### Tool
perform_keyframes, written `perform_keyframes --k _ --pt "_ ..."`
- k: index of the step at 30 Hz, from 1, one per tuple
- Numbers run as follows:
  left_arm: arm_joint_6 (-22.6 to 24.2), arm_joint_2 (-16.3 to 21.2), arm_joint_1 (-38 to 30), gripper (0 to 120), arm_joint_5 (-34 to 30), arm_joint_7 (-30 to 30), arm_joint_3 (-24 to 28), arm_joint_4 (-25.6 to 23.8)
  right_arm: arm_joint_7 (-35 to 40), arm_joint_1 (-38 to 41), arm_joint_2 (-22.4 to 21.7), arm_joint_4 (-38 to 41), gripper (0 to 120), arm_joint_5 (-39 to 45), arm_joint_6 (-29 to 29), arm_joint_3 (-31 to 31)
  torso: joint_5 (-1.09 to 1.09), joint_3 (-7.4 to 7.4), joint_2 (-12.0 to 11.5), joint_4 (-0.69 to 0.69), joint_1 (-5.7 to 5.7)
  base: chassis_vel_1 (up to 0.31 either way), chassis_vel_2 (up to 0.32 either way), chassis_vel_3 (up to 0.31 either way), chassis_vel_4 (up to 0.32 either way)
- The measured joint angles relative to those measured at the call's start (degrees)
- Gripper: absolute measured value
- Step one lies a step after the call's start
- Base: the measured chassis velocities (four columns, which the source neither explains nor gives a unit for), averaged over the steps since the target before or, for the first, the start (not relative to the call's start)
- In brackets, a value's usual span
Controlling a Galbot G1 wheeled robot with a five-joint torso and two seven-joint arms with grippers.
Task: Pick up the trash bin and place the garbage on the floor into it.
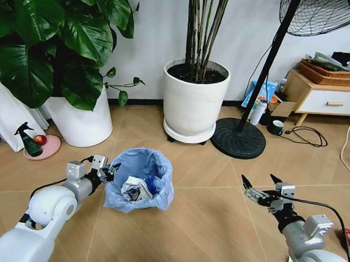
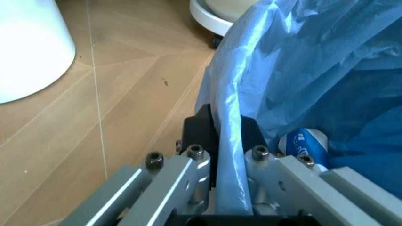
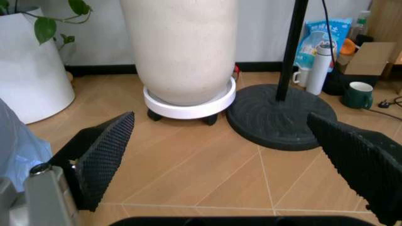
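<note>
The bin (image 1: pixel 139 188) is sitting on the floor (image 1: pixel 205 228), holding paper and a can (image 2: pixel 304 143). The left claw (image 1: pixel 108 173) is pinching its bagged rim at nine o'clock. At three o'clock, across bare floor, the right claw (image 1: pixel 257 187) is hovering wide open. Pots (image 1: pixel 193 102) are standing at twelve.

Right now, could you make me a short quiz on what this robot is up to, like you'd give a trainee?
1. True or false: the left gripper is shut on the rim of the bin.
2. What already lies in the bin? A) crumpled paper and a can B) a mug C) a spray bottle
3. Fill in: the right gripper is ____ and holds nothing, hovering over the floor.

Key: 1 true, its fingers pinch the bag-lined rim. 2 A. 3 open.
</note>
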Motion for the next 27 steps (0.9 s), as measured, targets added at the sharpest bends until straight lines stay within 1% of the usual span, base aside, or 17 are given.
perform_keyframes --k 13,27 --pt "-0.16 -0.09 1.21 1 0.16 -0.08 -0.61 -0.65 -0.35 -0.36 0.57 0.42 100 -0.07 -0.08 0.08 0.00 0.01 0.00 0.00 0.00 0.004 -0.003 -0.005 0.004" --pt "-0.26 -0.06 1.55 1 0.18 -0.07 -0.67 -0.94 -1.23 -1.25 1.44 0.57 100 -0.65 0.32 0.28 -0.01 0.00 -0.01 0.00 0.00 0.094 -0.091 -0.089 0.093"
